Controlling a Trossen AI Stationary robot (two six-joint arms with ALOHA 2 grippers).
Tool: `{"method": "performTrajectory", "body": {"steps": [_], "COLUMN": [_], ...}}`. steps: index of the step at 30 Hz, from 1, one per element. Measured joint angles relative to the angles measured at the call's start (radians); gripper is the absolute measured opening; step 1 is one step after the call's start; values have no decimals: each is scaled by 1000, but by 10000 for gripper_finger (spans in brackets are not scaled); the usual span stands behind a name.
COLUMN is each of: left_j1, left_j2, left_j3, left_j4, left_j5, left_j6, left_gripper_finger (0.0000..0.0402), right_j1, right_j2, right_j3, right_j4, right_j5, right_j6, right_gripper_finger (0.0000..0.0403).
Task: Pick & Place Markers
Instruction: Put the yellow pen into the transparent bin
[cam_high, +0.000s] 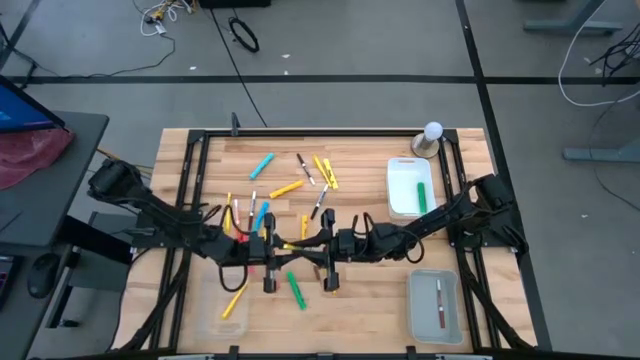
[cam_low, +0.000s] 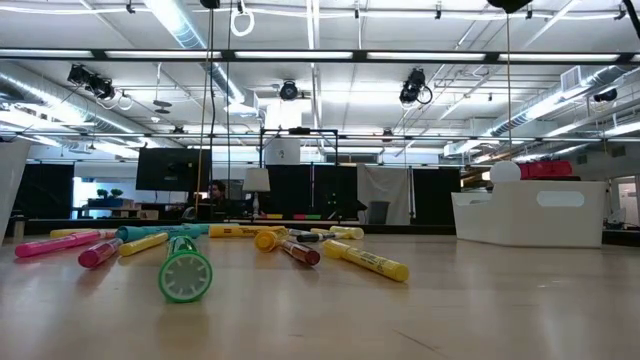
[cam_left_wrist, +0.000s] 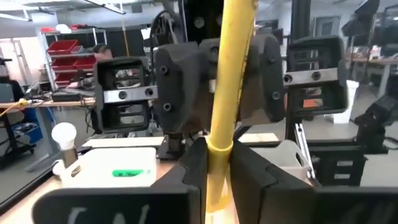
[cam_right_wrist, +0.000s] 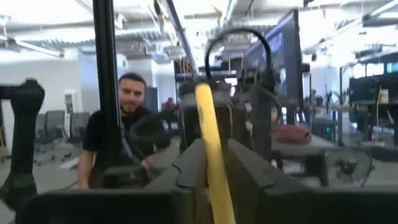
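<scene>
From above I saw both arms folded in toward the middle of the wooden table (cam_high: 360, 300), the left gripper (cam_high: 262, 248) and right gripper (cam_high: 340, 245) facing each other with a yellow marker (cam_high: 300, 244) in the gap between them. That view was too small to show the fingers' exact contact with the marker. The wrist cameras filled that in. In the left wrist view the dark fingers (cam_left_wrist: 193, 168) were pressed together on the yellow marker (cam_left_wrist: 227, 93), which stood up steeply from them, its top leaning back toward the camera. In the right wrist view the fingers (cam_right_wrist: 249, 174) flanked the same yellow marker (cam_right_wrist: 211, 149); I could not tell whether they were clamping it or only touching it. Its long axis stood steeply upright between the grippers.

The low view showed neither gripper, only loose markers lying on the wood: a pink one (cam_low: 55, 243) at the left, a green one (cam_low: 185, 270) pointing end-on at the camera, and a yellow one (cam_low: 365, 262) angled to the right.

From above, a green marker (cam_high: 422, 195) lay in the white tray (cam_high: 400, 180) at the right rear, and a red-capped one (cam_high: 439, 303) in the clear tray (cam_high: 420, 300) at the right front.

A person (cam_right_wrist: 124, 130) showed beyond the table in the right wrist view.
</scene>
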Motion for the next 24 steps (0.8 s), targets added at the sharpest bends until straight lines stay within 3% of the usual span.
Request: {"method": "performTrajectory", "body": {"steps": [4,6,8,12,15,20,24], "left_j1": [-115,-177,-224,-284,-316,-357,-385], "left_j2": [-23,-33,-34,-3,34,73,93], "left_j3": [86,177,294,504,562,523,480], "left_j4": [-287,-557,-879,-1467,-1731,-1824,-1815], "left_j5": [-186,-260,-262,-93,113,416,515], "left_j6": [-41,-150,-358,-930,-1282,-1659,-1821], "left_gripper_finger": [46,46,46,46,46,46,52], "right_j1": [42,62,78,91,92,93,101], "right_j2": [-29,-51,-66,-88,-88,-88,-88], "right_j3": [-1,-1,-1,-1,-1,-1,-1], "right_j4": [-43,-82,-131,-197,-217,-258,-279], "right_j5": [15,15,32,110,123,123,123], "right_j6": [-57,-94,-116,-142,-144,-145,-156], "right_gripper_finger": [114,128,138,147,147,139,133]}}
